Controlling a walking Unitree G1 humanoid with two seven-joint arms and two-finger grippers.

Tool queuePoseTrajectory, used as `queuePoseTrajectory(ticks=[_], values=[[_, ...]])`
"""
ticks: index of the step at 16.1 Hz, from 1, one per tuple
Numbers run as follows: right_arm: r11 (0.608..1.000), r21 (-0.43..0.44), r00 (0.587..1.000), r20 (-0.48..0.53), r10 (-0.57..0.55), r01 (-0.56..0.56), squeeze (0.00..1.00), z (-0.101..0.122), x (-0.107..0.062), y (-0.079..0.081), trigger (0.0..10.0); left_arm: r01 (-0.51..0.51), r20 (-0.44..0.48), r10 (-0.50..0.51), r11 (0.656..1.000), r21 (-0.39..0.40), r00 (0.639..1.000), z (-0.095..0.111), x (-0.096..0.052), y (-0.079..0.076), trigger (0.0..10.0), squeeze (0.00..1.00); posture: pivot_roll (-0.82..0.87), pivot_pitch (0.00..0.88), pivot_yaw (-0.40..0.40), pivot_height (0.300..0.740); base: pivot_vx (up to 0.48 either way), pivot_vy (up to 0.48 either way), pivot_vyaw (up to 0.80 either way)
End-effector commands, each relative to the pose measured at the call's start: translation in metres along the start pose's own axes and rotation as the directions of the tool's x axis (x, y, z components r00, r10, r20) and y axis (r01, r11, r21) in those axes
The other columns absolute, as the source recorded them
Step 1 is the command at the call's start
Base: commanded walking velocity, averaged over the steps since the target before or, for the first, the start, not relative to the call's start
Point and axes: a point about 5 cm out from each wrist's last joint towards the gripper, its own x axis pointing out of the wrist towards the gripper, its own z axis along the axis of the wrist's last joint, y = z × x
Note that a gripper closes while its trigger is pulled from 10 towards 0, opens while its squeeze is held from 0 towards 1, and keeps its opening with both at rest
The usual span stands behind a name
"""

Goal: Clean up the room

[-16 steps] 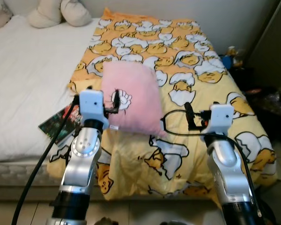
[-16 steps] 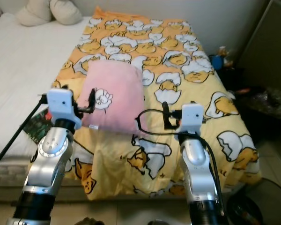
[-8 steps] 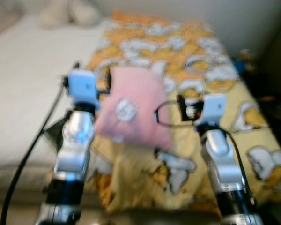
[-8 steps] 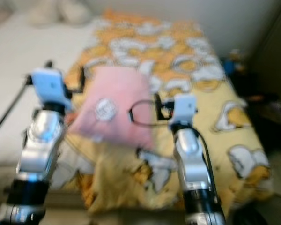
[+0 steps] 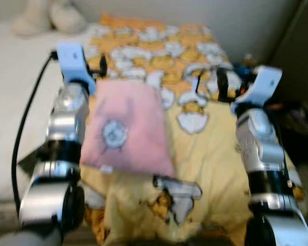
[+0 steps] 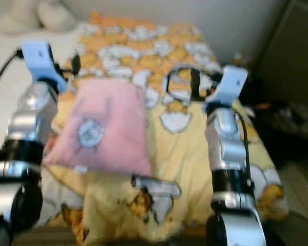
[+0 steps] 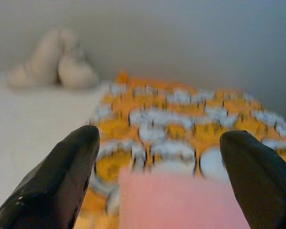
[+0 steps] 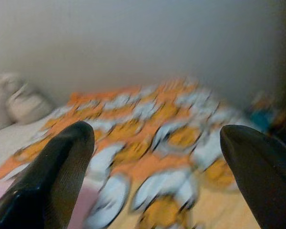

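Observation:
A pink pillow (image 5: 126,128) with a small white print lies on the yellow egg-patterned duvet (image 5: 205,154) that covers the right half of the bed. My left gripper (image 5: 101,66) is raised above the pillow's far left corner, fingers (image 7: 62,186) spread wide with nothing between them. The pillow's far edge (image 7: 181,200) shows low between those fingers. My right gripper (image 5: 215,84) hangs over the duvet to the right of the pillow. It is open too, fingers (image 8: 47,176) wide apart and empty. All views are blurred.
The bare white sheet (image 5: 15,97) covers the bed's left half, with beige cushions (image 5: 46,18) at its head by the wall. A dark flat thing (image 5: 28,160) lies at the bed's near left edge. Dark clutter (image 5: 297,113) stands right of the bed.
Both arms have lifted and reached forward over the bed, the left past the pillow's far corner. The camera has shifted and blurred. The pillow stays on the duvet.

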Motion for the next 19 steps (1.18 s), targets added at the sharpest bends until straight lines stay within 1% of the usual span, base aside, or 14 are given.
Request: queuePoseTrajectory(ticks=[1, 3, 5, 7, 9, 10, 11, 12, 13, 14, 15, 16, 18, 19], values=[[0.995, 0.101, 0.997, -0.076, 0.013, -0.005, 0.00, -0.009, 0.005, -0.002, 10.0, 0.044, -0.057, -0.047, 0.998, -0.050, 0.997, -0.002, 0.005, -0.002, 10.0, 0.00, -0.04, 0.000, 0.017, 0.740, 0.000, 0.000, 0.00], [0.978, 0.210, 0.986, -0.164, 0.027, 0.008, 0.00, -0.023, 0.011, -0.004, 10.0, 0.128, -0.157, -0.147, 0.984, -0.123, 0.977, -0.013, 0.007, -0.007, 10.0, 0.00, -0.04, 0.000, 0.022, 0.740, 0.000, 0.000, 0.00], [0.958, 0.287, 0.976, -0.213, 0.049, 0.015, 0.00, -0.033, 0.012, -0.004, 10.0, 0.121, -0.195, -0.157, 0.975, -0.186, 0.968, -0.017, 0.008, -0.001, 10.0, 0.00, -0.03, 0.000, 0.027, 0.740, 0.000, 0.000, 0.00], [0.922, 0.388, 0.950, -0.286, 0.128, -0.008, 0.00, -0.053, 0.012, 0.009, 10.0, 0.072, -0.260, -0.132, 0.970, -0.230, 0.956, -0.022, 0.005, 0.022, 10.0, 0.00, -0.01, 0.030, 0.028, 0.740, 0.000, 0.000, 0.00], [0.903, 0.429, 0.935, -0.314, 0.161, -0.012, 0.00, -0.062, 0.011, 0.018, 10.0, 0.075, -0.324, -0.162, 0.961, -0.266, 0.932, -0.032, -0.004, 0.034, 10.0, 0.00, 0.02, 0.048, 0.012, 0.740, 0.000, 0.000, 0.00], [0.900, 0.436, 0.932, -0.321, 0.166, -0.010, 0.00, -0.065, 0.010, 0.020, 10.0, 0.113, -0.330, -0.205, 0.954, -0.276, 0.922, -0.035, -0.007, 0.033, 10.0, 0.00, 0.02, 0.049, 0.006, 0.740, 0.000, 0.000, 0.00], [0.890, 0.456, 0.920, -0.348, 0.178, 0.000, 0.00, -0.075, 0.006, 0.027, 10.0, 0.157, -0.347, -0.257, 0.944, -0.292, 0.902, -0.044, -0.012, 0.028, 10.0, 0.00, 0.03, 0.049, 0.000, 0.740, 0.000, 0.000, 0.00], [0.884, 0.467, 0.913, -0.360, 0.190, 0.000, 0.00, -0.080, 0.005, 0.032, 10.0, 0.160, -0.361, -0.264, 0.943, -0.292, 0.895, -0.049, -0.014, 0.026, 10.0, 0.00, 0.03, 0.049, -0.003, 0.740, 0.000, 0.000, 0.00], [0.859, 0.512, 0.898, -0.381, 0.218, 0.008, 0.00, -0.089, 0.004, 0.045, 10.0, 0.153, -0.392, -0.287, 0.929, -0.337, 0.874, -0.062, -0.016, 0.016, 10.0, 0.00, 0.04, 0.048, 0.001, 0.740, 0.000, 0.000, 0.00], [0.851, 0.525, 0.895, -0.385, 0.223, 0.014, 0.00, -0.091, 0.004, 0.048, 10.0, 0.150, -0.399, -0.299, 0.919, -0.364, 0.867, -0.065, -0.017, 0.012, 10.0, 0.00, 0.04, 0.048, 0.001, 0.740, 0.000, 0.000, 0.00], [0.843, 0.538, 0.888, -0.391, 0.241, 0.008, 0.00, -0.094, 0.004, 0.056, 10.0, 0.178, -0.436, -0.351, 0.904, -0.390, 0.829, -0.082, -0.023, -0.005, 10.0, 0.00, 0.05, 0.055, 0.000, 0.740, 0.000, 0.000, 0.00], [0.843, 0.538, 0.884, -0.397, 0.248, 0.005, 0.00, -0.097, 0.003, 0.061, 10.0, 0.192, -0.455, -0.386, 0.889, -0.416, 0.802, -0.094, -0.028, -0.019, 10.0, 0.00, 0.05, 0.059, -0.005, 0.740, 0.000, 0.000, 0.00], [0.842, 0.539, 0.877, -0.411, 0.250, 0.012, 0.00, -0.100, 0.001, 0.064, 10.0, 0.188, -0.469, -0.401, 0.880, -0.437, 0.787, -0.105, -0.031, -0.031, 10.0, 0.00, 0.05, 0.063, -0.010, 0.740, 0.000, 0.000, 0.00], [0.850, 0.526, 0.869, -0.429, 0.248, 0.017, 0.00, -0.104, -0.001, 0.066, 10.0, 0.198, -0.494, -0.408, 0.884, -0.423, 0.768, -0.112, -0.034, -0.038, 10.0, 0.00, 0.05, 0.063, -0.009, 0.740, 0.000, 0.000, 0.00]])
